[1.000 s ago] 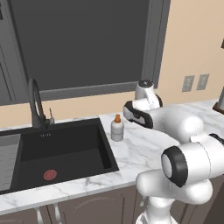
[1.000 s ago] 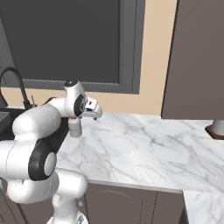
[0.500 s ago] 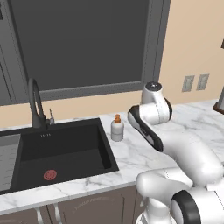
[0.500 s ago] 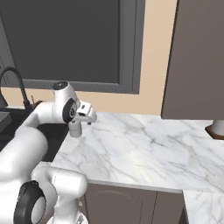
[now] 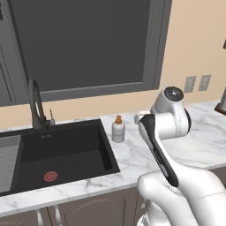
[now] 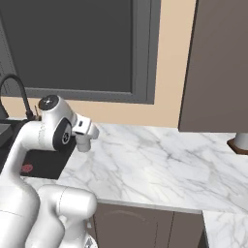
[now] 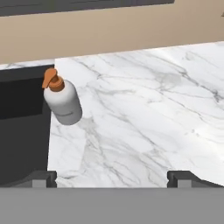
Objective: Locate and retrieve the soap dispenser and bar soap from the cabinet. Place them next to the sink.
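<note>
The soap dispenser [image 5: 118,129] stands on the table [image 5: 132,161] beside the sink [image 5: 57,152]; my jaws are released, empty; next, I judge, the bar soap from the cabinet.

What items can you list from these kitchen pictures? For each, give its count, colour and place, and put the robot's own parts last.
soap dispenser: one, white with orange pump, upright on the counter just right of the sink.
sink: one, black basin with red-ringed drain, set in the counter at left.
faucet: one, black, curved, behind the sink.
counter: one, white marble.
window: one, dark with grey frame, above the sink.
wall outlets: two, grey, right of the window.
gripper: one, dark fingertips apart, holding nothing.
</note>
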Controlling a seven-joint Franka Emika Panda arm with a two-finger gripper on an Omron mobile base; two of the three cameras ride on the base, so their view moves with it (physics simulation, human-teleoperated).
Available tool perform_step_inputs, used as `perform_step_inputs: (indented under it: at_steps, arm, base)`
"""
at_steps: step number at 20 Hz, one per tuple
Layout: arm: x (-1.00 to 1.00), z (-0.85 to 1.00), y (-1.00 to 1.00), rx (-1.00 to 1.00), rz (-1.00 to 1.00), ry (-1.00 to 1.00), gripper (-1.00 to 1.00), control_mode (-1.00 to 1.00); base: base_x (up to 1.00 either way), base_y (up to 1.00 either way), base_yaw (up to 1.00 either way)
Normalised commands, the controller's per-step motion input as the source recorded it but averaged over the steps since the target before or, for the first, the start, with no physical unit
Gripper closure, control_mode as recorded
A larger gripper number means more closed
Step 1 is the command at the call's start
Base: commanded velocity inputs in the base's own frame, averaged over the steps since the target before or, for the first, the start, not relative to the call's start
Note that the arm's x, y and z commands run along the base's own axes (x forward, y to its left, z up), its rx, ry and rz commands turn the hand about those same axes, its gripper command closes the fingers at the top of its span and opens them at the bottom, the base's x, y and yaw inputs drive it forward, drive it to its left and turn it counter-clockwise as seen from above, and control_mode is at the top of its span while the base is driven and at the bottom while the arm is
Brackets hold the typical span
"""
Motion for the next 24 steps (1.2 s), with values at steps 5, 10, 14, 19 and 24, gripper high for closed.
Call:
perform_step_inputs:
  at_steps: [5, 10, 14, 19, 24]
  arm:
    - [-0.6, 0.43, 0.1, 0.01, 0.0, -0.3, -1.0, -1.0]
    - [-0.52, 0.17, 0.06, -0.01, 0.0, -0.24, -1.0, -1.0]
    - [-0.38, 0.15, 0.16, -0.04, 0.0, -0.17, -1.0, -1.0]
    - [-0.46, 0.12, 0.17, -0.04, -0.11, -0.13, -1.0, -1.0]
    - [-0.36, 0.08, -0.07, 0.01, -0.09, 0.11, -1.0, -1.0]
  base:
    - [0.0, 0.0, 0.0]
    - [0.0, 0.0, 0.0]
    - [0.0, 0.0, 0.0]
    - [0.0, 0.0, 0.0]
    - [0.0, 0.0, 0.0]
